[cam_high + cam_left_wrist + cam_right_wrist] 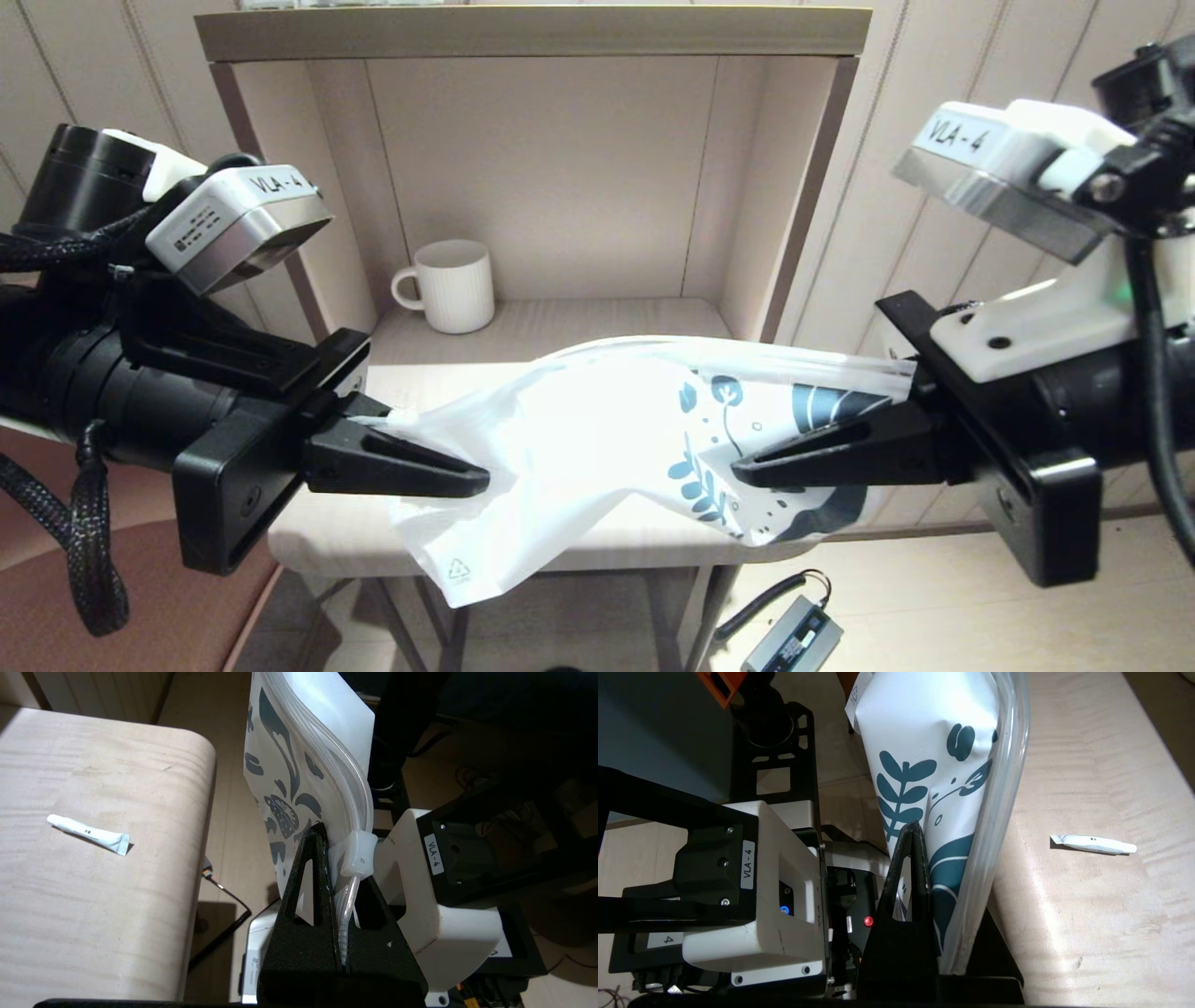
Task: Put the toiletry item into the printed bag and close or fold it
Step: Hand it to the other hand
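Note:
The printed bag (597, 439), white with dark blue leaves at one end, hangs stretched between my two grippers above the table (345, 532). My left gripper (478, 483) is shut on its plain end, pinching the zip edge just below the clear slider (359, 854). At the printed end, my right gripper (739, 471) is shut on the bag (924, 742). A small white toiletry tube (88, 834) lies flat on the tabletop, apart from the bag; the right wrist view shows the tube (1094, 844) too. In the head view the bag hides it.
A white ribbed mug (453, 285) stands at the left of the open shelf cubby (560, 168) behind the table. The table's rounded front edge (205, 812) is close to the bag. A power adapter (794, 639) with its cable lies on the floor below.

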You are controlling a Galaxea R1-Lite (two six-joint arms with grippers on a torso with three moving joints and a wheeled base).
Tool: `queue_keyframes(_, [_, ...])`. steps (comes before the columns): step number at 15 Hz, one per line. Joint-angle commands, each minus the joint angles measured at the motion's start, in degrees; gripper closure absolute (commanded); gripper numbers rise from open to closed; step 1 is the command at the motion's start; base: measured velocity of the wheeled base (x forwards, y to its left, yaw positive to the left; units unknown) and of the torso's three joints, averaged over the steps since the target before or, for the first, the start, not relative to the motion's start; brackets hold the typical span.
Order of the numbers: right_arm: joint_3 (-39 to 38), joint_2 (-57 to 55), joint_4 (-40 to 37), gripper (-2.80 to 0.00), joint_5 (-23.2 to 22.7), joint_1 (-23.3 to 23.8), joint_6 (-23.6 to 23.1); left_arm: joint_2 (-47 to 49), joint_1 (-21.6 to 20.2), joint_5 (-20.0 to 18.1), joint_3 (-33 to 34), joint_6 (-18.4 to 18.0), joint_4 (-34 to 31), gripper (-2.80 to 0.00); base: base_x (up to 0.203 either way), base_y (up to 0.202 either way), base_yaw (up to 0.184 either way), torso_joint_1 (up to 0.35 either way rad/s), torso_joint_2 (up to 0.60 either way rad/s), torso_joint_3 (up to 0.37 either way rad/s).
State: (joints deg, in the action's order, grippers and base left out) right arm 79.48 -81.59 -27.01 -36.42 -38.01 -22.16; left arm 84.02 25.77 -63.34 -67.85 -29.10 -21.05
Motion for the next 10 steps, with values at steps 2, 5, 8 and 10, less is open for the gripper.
queue_keyframes(2, [-0.2, -0.4, 0.2, -2.8, -0.1, -0.2, -0.2, -0.1, 0.0, -0.4, 0.1, -0.2, -0.1, 0.0, 0.0, 0.0, 0.0, 0.0, 0.0, 0.0])
queue_keyframes(5, [-0.7, -0.1, 0.4, -2.8, 0.0, -0.1, -0.3, 0.0, 0.1, -0.4, 0.0, -0.2, -0.1, 0.0, 0.0, 0.0, 0.0, 0.0, 0.0, 0.0])
queue_keyframes(8, [-1.0, 0.2, 0.6, -2.8, 0.1, 0.0, -0.4, 0.2, 0.1, -0.3, 0.2, -0.3, -0.1, 0.0, 0.0, 0.0, 0.0, 0.0, 0.0, 0.0])
queue_keyframes(10, [-1.2, 0.3, 0.6, -2.8, 0.1, 0.1, -0.3, 0.2, 0.0, 0.2, 1.2, -1.0, -0.1, 0.0, 0.0, 0.0, 0.0, 0.0, 0.0, 0.0])
